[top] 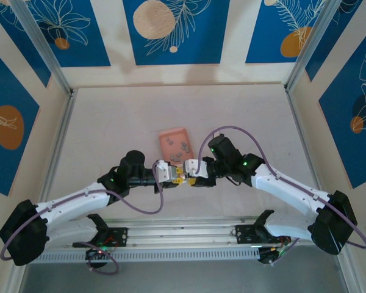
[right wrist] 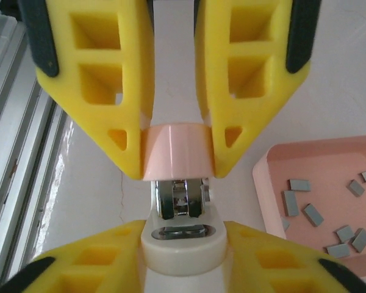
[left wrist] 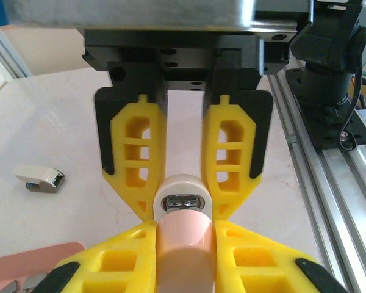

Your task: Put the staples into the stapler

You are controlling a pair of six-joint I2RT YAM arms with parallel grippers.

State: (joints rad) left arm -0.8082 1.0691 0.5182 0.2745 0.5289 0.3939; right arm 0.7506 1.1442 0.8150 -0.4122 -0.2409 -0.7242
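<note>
The stapler (top: 183, 173) is held off the table between both grippers, near the front centre. My left gripper (top: 169, 173) (left wrist: 184, 232) is shut on its salmon-pink top (left wrist: 184, 250). My right gripper (top: 195, 170) (right wrist: 183, 235) is shut on its cream base (right wrist: 183, 253). In the right wrist view the pink top (right wrist: 175, 149) stands apart from the base, and the metal magazine (right wrist: 180, 198) shows between them. Several small grey staples (right wrist: 311, 213) (top: 178, 145) lie loose in the pink tray (right wrist: 262, 183) (top: 171, 131), just beyond the grippers.
A small cream and grey part (left wrist: 39, 178) lies on the table beyond and to the right of the grippers. A corner of the pink tray (left wrist: 30, 259) shows at the lower left of the left wrist view. Aluminium rails (top: 183, 235) run along the near edge.
</note>
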